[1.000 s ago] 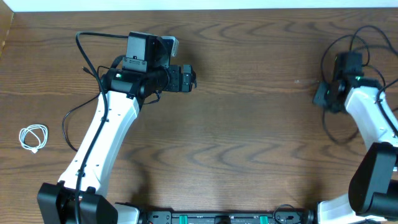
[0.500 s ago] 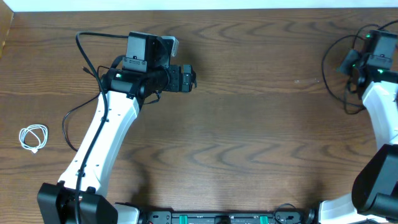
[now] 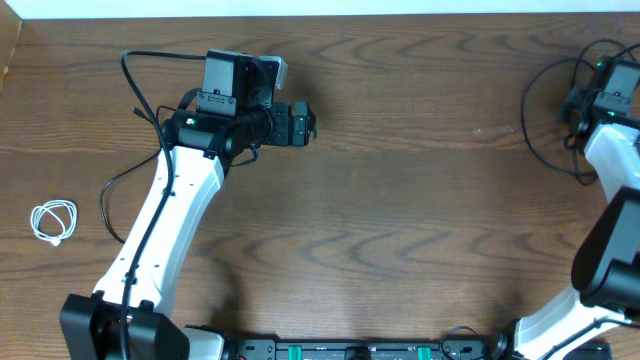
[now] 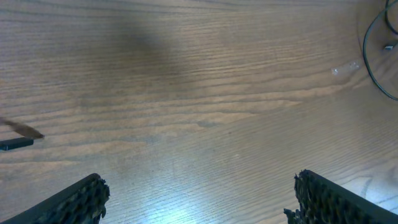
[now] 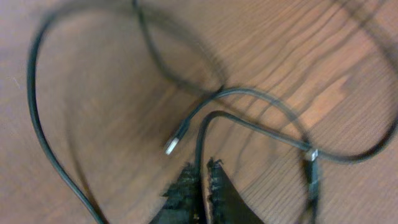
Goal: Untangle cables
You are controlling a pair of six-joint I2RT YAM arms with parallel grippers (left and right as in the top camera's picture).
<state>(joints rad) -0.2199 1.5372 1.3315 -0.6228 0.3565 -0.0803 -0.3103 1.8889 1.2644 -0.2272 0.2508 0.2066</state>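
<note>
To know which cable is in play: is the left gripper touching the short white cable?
Apart. The overhead view shows the white cable coiled on its own, with a wide stretch of bare wood between it and the open left gripper.

L hand (image 4: pixel 198 186) wide open; R hand (image 5: pixel 203 186) pinched nearly closed.

The left arm (image 3: pixel 170 215) and right arm (image 3: pixel 612 160) wear white shells over black joints. Behind the left gripper (image 4: pixel 199 180), whose black fingers (image 4: pixel 78 200) are rough-toothed, sit a black camera box (image 3: pixel 228 78) and a looping black wire (image 3: pixel 135 80).
</note>
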